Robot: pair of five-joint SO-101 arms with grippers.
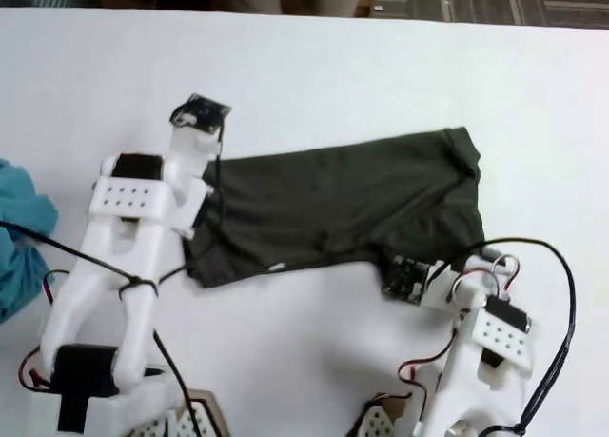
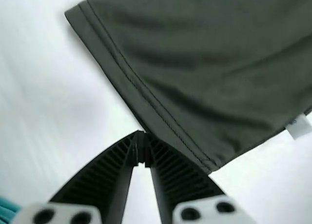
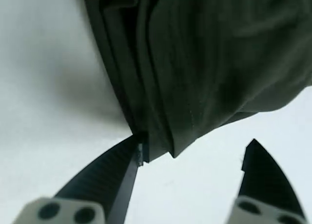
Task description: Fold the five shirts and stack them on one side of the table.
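Observation:
A dark green shirt [image 1: 343, 204] lies partly folded across the middle of the white table [image 1: 304, 66]. My left gripper [image 2: 142, 158] is shut, its tips against the shirt's hem [image 2: 146, 99] at the shirt's left end [image 1: 200, 235]; I see no cloth between its fingers. At the shirt's near right corner, my right gripper [image 3: 195, 151] stands open, and the folded edge [image 3: 165, 136] of the shirt lies between its fingers. One of its fingertips [image 3: 138, 151] touches that edge. In the high view the right gripper [image 1: 440, 262] sits just below the shirt.
A crumpled teal shirt [image 1: 19, 237] lies at the table's left edge, beside the left arm's base. A white label [image 2: 298, 126] sticks out of the green shirt's near edge. Bare table stretches behind the shirt and to its right.

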